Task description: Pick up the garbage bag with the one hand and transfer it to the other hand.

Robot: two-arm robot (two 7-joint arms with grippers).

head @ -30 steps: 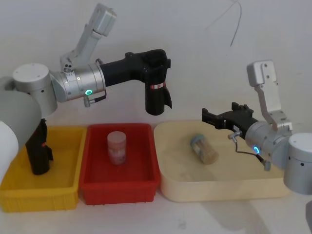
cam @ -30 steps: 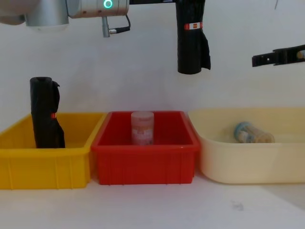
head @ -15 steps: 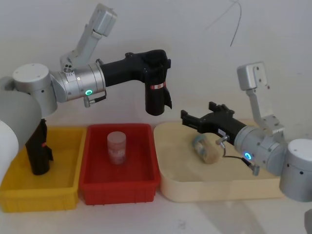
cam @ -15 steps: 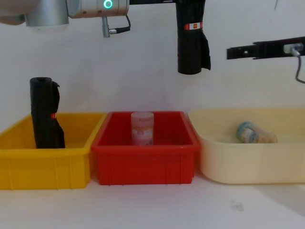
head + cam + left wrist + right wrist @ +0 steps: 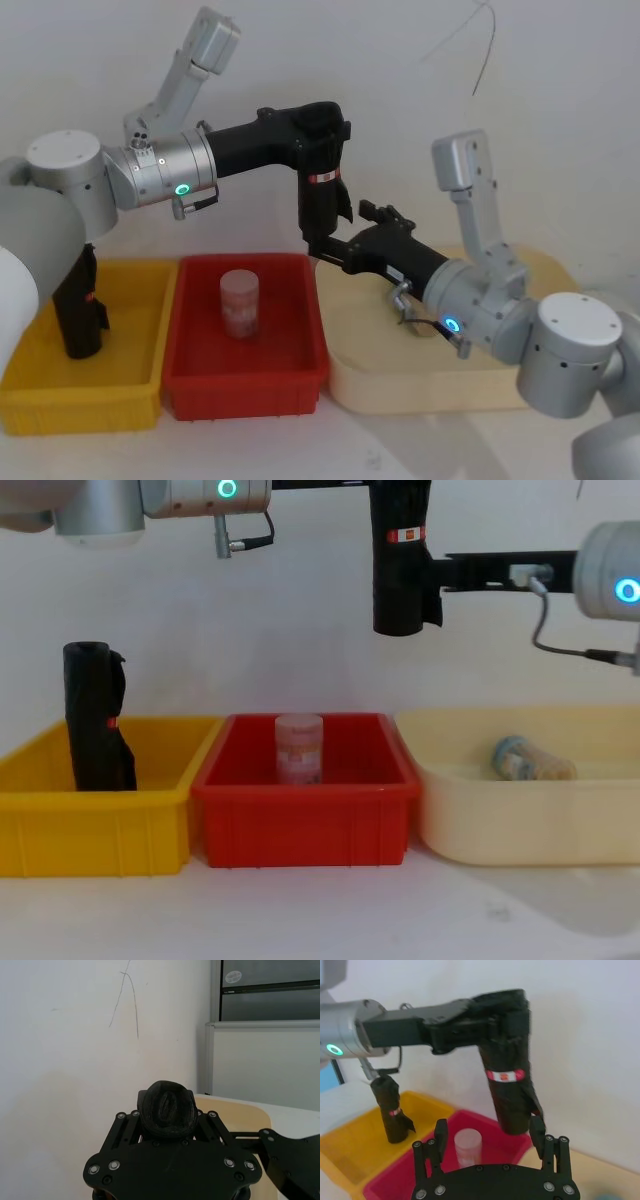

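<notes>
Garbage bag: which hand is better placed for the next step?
Right. The right hand is open, nearing the lower end of the garbage bag; the left hand grips its top.

Three trays stand side by side on the table [image 5: 320, 910]. The left tray [image 5: 30, 395] holds an upright roll [image 5: 78, 310], the middle tray [image 5: 245, 388] a standing jar [image 5: 240, 303], and the right tray [image 5: 400, 388] a toppled jar [image 5: 530, 760]. Above the seam between the middle and right trays hangs the garbage bag [image 5: 322, 195], upright, with the left gripper [image 5: 318, 125] clamped on its top. The right gripper [image 5: 338, 230] approaches its lower end from the right, fingers [image 5: 439, 1135] spread.
</notes>
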